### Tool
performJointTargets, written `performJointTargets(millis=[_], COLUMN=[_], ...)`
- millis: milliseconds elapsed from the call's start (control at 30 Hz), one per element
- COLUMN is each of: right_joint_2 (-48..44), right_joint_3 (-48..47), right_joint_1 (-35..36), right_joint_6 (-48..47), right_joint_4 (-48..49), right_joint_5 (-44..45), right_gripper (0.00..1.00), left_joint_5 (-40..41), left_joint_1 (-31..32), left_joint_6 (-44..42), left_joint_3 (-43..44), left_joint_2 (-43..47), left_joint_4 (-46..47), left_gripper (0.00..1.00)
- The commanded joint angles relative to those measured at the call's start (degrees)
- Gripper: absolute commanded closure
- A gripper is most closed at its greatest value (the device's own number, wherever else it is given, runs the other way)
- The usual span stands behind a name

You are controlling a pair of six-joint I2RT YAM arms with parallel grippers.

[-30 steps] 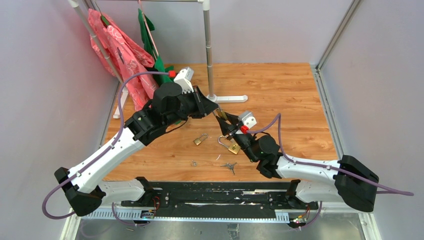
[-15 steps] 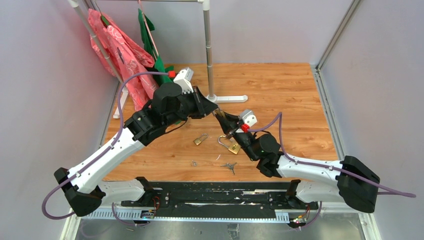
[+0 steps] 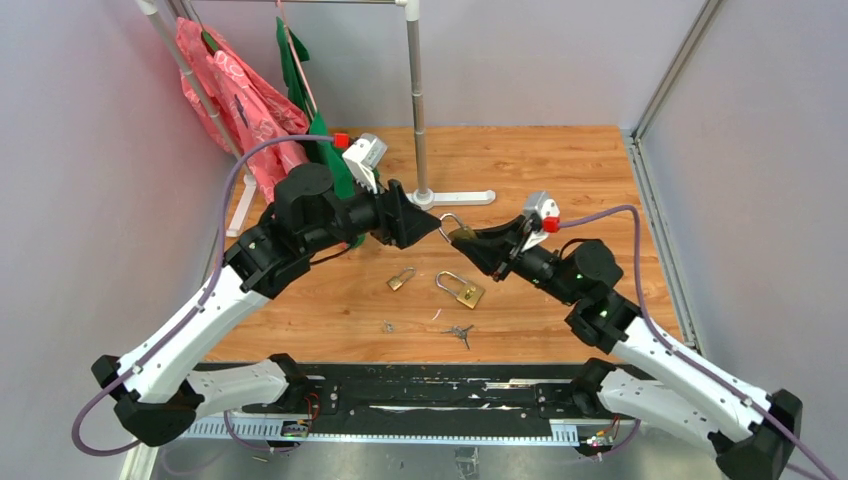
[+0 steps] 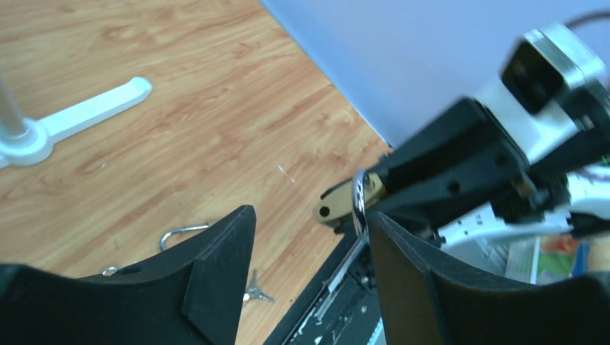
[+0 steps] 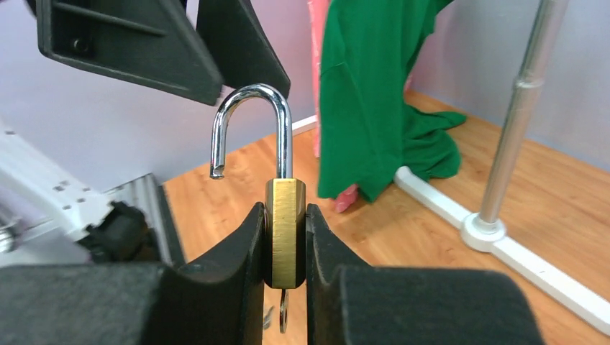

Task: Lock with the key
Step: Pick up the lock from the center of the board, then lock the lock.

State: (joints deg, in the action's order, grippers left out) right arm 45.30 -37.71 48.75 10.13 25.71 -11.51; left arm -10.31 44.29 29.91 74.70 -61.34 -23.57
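My right gripper (image 5: 285,215) is shut on the brass body of a padlock (image 5: 285,233), held up in the air with its steel shackle (image 5: 252,122) swung open. A thin key (image 5: 283,313) hangs from the lock's underside. My left gripper (image 4: 311,213) is open, level with the shackle (image 4: 358,205), which lies just beyond the tip of its right finger (image 4: 410,280). In the top view the left gripper (image 3: 436,227) and the right gripper (image 3: 470,240) meet above the table's middle with the padlock (image 3: 460,235) between them.
On the wooden table lie a second brass padlock (image 3: 462,291) with its shackle open, a smaller padlock (image 3: 401,279) and a bunch of loose keys (image 3: 460,332). A clothes rack (image 3: 414,90) with a white foot (image 3: 455,197) stands behind, hung with pink (image 3: 235,100) and green (image 3: 300,90) garments.
My left gripper's jaws have opened. The right arm has swung up and to the right, and its gripper now holds the padlock higher above the table.
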Motion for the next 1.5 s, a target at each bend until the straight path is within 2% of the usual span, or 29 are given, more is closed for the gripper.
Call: performJointTargets(millis=[0,167,333,500,633,667,767,933,1200,1467], right_joint_2=[-3.4,-4.1,-1.8,-0.5,0.0,0.0,0.1,0.1,0.4,1.6], right_joint_3=[-4.5,-5.9,-6.5,-6.6,-6.8,-6.7,-6.9,-7.5,-7.3,-6.3], right_joint_1=[-7.5,-9.9,-11.0,-11.0,-11.1,-11.1,-11.1,-11.1,-11.1,-11.1], right_joint_6=[12.1,17.4,25.2,25.8,25.2,25.1,25.0,25.3,28.1,30.8], right_joint_4=[-9.1,-6.8,0.3,0.9,0.7,0.8,0.7,0.9,3.7,7.6], right_joint_5=[-22.3,-32.0,-38.1,-38.3,-37.9,-37.6,-37.4,-38.2,-40.3,-39.9], right_gripper=[1.00,1.00,1.00,1.00,1.00,1.00,1.00,1.00,1.00,1.00], left_joint_5=[-12.5,-17.7,-21.0,-27.9,-31.5,-31.9,-32.4,-32.1,-31.5,-32.8], left_joint_1=[-0.8,-0.8,-0.8,-0.8,-0.8,-0.8,-0.8,-0.8,-0.8,-0.8], left_joint_6=[-7.5,-7.1,-7.7,-7.6,-6.7,-6.6,-7.6,-8.8,-8.7,-6.5], left_joint_3=[-0.3,-2.7,-4.2,-4.8,-5.3,-5.2,-4.9,-4.3,-4.1,-5.6], left_joint_2=[2.8,4.3,5.8,5.9,4.9,4.7,4.0,2.5,1.8,1.4], left_joint_4=[2.2,4.9,7.0,8.7,9.0,8.8,7.4,5.6,5.9,9.1], left_gripper=[0.35,0.40,0.40,0.35,0.36,0.38,0.55,0.65,1.00,1.00])
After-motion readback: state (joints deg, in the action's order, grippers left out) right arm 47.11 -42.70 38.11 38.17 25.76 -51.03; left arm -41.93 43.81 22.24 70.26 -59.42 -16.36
